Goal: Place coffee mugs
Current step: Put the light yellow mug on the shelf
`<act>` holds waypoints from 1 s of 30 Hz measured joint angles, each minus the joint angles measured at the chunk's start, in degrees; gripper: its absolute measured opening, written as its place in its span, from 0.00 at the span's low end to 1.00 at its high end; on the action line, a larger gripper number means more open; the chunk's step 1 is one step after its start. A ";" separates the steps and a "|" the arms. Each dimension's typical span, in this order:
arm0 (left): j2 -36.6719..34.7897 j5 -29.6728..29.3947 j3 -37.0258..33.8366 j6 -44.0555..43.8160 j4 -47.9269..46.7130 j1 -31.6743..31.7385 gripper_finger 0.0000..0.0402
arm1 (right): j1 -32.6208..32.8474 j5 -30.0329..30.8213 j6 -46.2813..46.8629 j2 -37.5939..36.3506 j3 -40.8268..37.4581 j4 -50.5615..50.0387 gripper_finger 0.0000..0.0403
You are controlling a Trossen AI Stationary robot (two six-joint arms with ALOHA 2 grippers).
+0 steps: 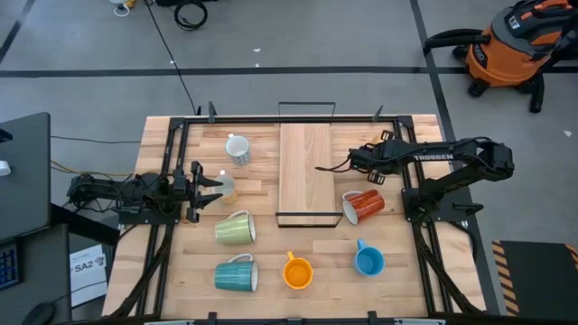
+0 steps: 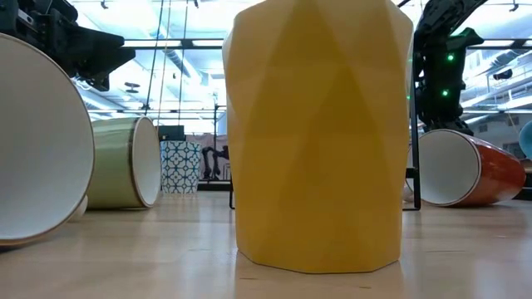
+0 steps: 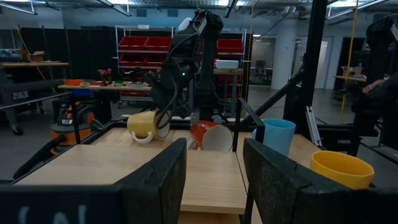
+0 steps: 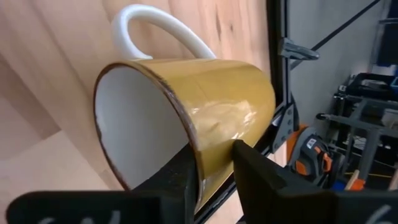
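Between the right jaws, the rim wall of a tan-yellow mug is about to be pinched: one finger sits inside the white interior, the other beside the glossy outer wall, and the mug lies on its side on the desk with its white handle on the far side from the jaws. From above, this gripper sits beside the long wooden board at the middle of the desk, and the left wrist view shows the mug still resting on the surface.

Doing this step well probably means keeping the pinch firm, since only a thin strip of rim will be held and the mug's weight will hang to one side of the jaws. A slow carry and a wrist turn that brings the base level before lowering would suit it. Release should wait until the base rests flat.

The left jaws stand spread and empty at the other side of the board, holding nothing.

The other mugs lie well apart from the right jaws: a white one, a red-orange one on its side just below the right gripper, a pale green one, a teal one, an orange one and a blue one.
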 joint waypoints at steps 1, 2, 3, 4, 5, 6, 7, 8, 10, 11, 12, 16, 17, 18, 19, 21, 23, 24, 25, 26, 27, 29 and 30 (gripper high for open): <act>0.00 0.00 0.00 0.00 0.00 0.00 0.41 | 0.00 0.34 0.00 0.00 0.00 0.00 0.23; 0.00 -0.01 0.00 0.00 0.00 0.00 0.41 | 0.00 0.61 0.00 0.00 0.00 0.04 0.23; 0.00 0.00 0.00 0.00 0.00 -0.01 0.41 | 0.00 0.79 0.00 0.00 -0.02 0.08 0.22; 0.00 0.00 0.00 0.00 0.00 -0.01 0.41 | 0.00 0.82 0.00 0.00 -0.02 0.09 0.22; 0.00 -0.01 0.00 0.00 0.00 0.00 0.41 | 0.00 0.81 0.00 0.00 -0.02 0.09 0.22; 0.00 0.00 0.00 0.00 0.00 0.01 0.41 | -0.01 0.83 0.02 0.00 -0.02 0.09 0.21; 0.00 -0.01 0.00 0.00 0.00 0.00 0.41 | 0.00 0.97 0.14 0.00 -0.02 0.09 0.21; 0.00 -0.01 0.00 0.00 0.00 -0.01 0.41 | 0.00 1.27 0.17 0.00 -0.02 0.07 0.20; 0.00 0.00 0.00 0.00 0.00 0.01 0.41 | -0.02 1.83 0.17 -0.02 0.03 0.02 0.17; 0.00 -0.01 0.00 0.00 0.00 0.01 0.41 | -0.02 2.22 0.17 -0.02 0.16 -0.05 0.16; 0.00 0.00 0.00 0.00 0.00 0.00 0.41 | -0.04 2.60 0.17 0.00 0.40 -0.09 0.15; 0.00 -0.01 0.00 0.00 0.00 -0.01 0.41 | -0.07 2.99 -0.19 0.07 2.82 -0.82 0.12; 0.00 -0.01 0.00 0.00 0.00 0.00 0.41 | -0.11 2.48 -0.50 0.07 3.70 -0.89 0.12; 0.00 -0.01 0.00 0.01 0.00 -0.01 0.41 | -0.18 1.88 -0.68 0.07 4.51 -1.03 0.12; 0.00 -0.01 0.00 0.01 0.00 0.00 0.41 | -0.25 1.32 -0.74 0.11 5.32 -1.26 0.12; 0.00 0.00 0.00 0.00 0.00 -0.01 0.41 | -0.43 -0.22 -0.87 0.20 7.01 -1.66 0.11; 0.00 -0.02 0.00 0.00 0.00 0.02 0.41 | -0.96 -2.75 -0.87 0.20 8.95 -1.61 0.10; 0.00 -0.02 0.00 0.00 0.00 -0.01 0.41 | -1.25 -3.98 -0.89 0.20 9.76 -1.61 0.09; 0.00 -0.02 0.00 0.00 0.00 0.00 0.41 | -1.56 -5.21 -0.96 0.20 10.54 -1.69 0.08; 0.00 -0.01 0.00 0.02 0.00 0.00 0.41 | -1.84 -6.45 -1.32 0.20 11.33 -1.75 0.07; 0.00 -0.01 0.00 0.00 0.00 -0.01 0.41 | -2.12 -7.79 -1.64 0.21 12.03 -1.82 0.06; 0.00 -0.01 0.00 0.00 0.00 -0.01 0.41 | -2.77 -10.16 -2.14 0.26 13.31 -1.79 0.06; 0.00 0.00 0.00 0.00 0.00 0.00 0.41 | -3.19 -11.11 -2.23 0.26 13.87 -1.77 0.06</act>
